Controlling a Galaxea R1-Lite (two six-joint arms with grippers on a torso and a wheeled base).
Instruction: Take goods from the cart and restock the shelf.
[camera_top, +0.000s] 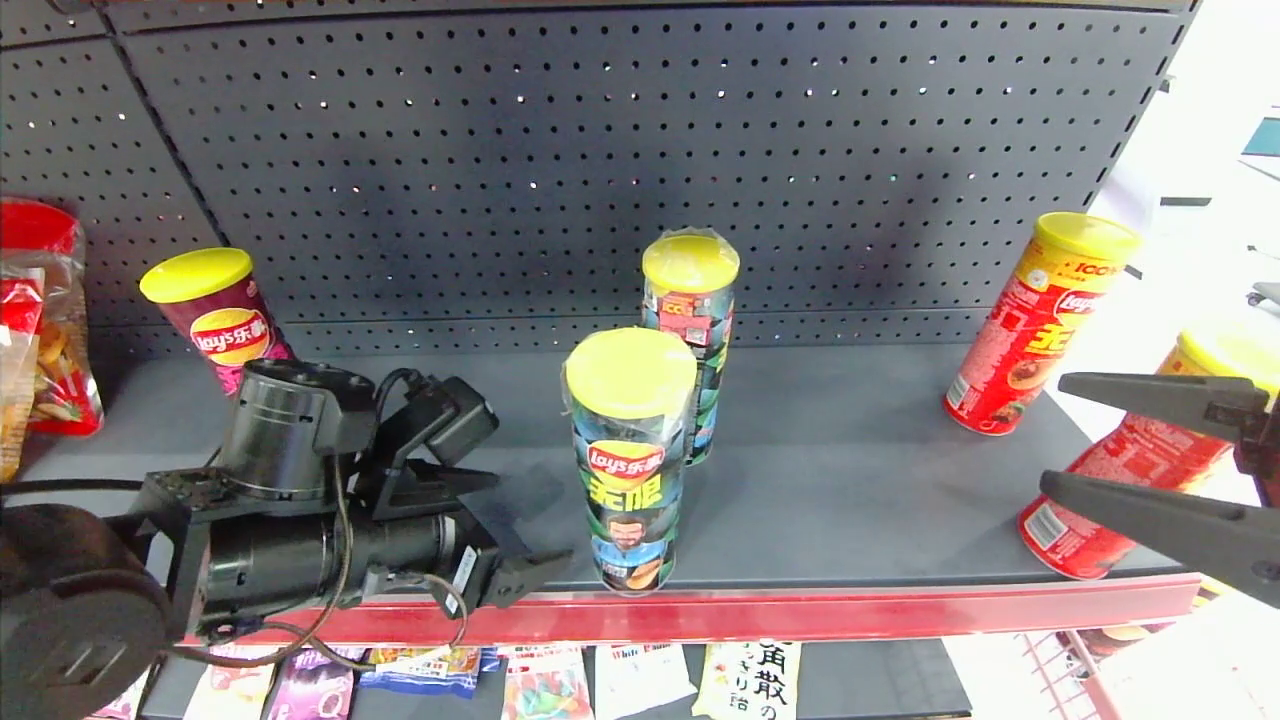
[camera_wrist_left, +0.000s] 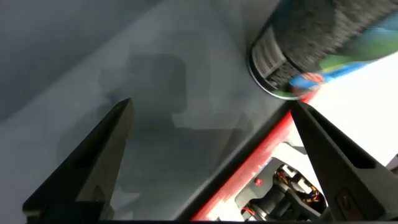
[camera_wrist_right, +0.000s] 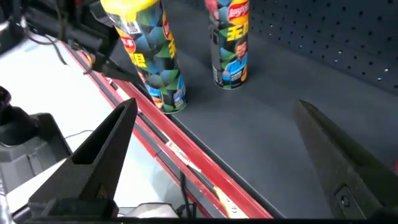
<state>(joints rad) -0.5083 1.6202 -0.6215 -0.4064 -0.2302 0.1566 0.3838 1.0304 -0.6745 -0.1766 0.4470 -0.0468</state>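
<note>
Front red can (camera_top: 1140, 460) partly behind the right hand (camera_top: 1052, 430).

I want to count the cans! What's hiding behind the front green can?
A second green can stands right behind the front green can. Its lower part is partly covered.

A shop aisle: a grey shelf (camera_top: 850, 480) with a perforated back panel (camera_top: 600, 150) and red front strip (camera_top: 800, 612) carries chip cans (camera_top: 630, 460), with snack packets (camera_top: 545, 685) on the tier below.
</note>
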